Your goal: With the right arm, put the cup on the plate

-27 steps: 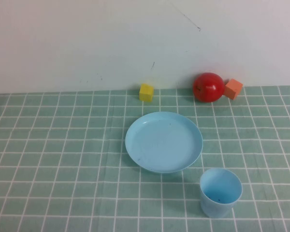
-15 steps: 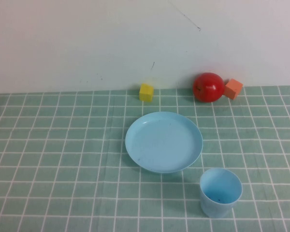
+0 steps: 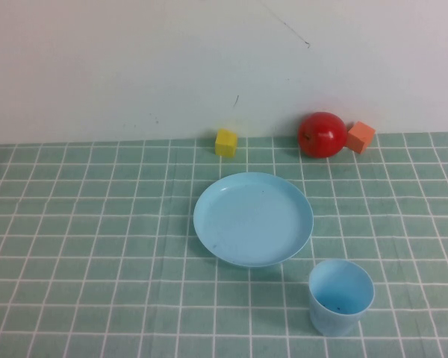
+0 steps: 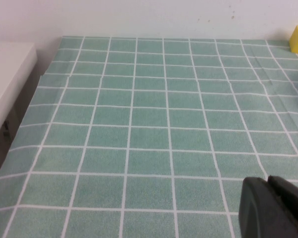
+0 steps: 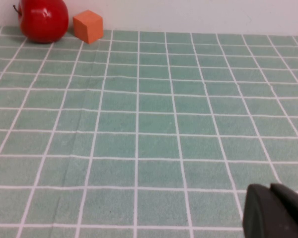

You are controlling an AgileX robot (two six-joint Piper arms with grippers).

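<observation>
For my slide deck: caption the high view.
Light-blue cup stands upright on the checked cloth beside the empty plate; neither robot hand shows in this view.

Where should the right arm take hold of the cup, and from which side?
Probably by the rim: the cup stands upright, mouth open, apart from the plate. Come from above or its right side, one finger inside the wall, keeping clear of the plate. The right end effector hangs over bare cloth, the left end effector likewise; both look shut.
</observation>
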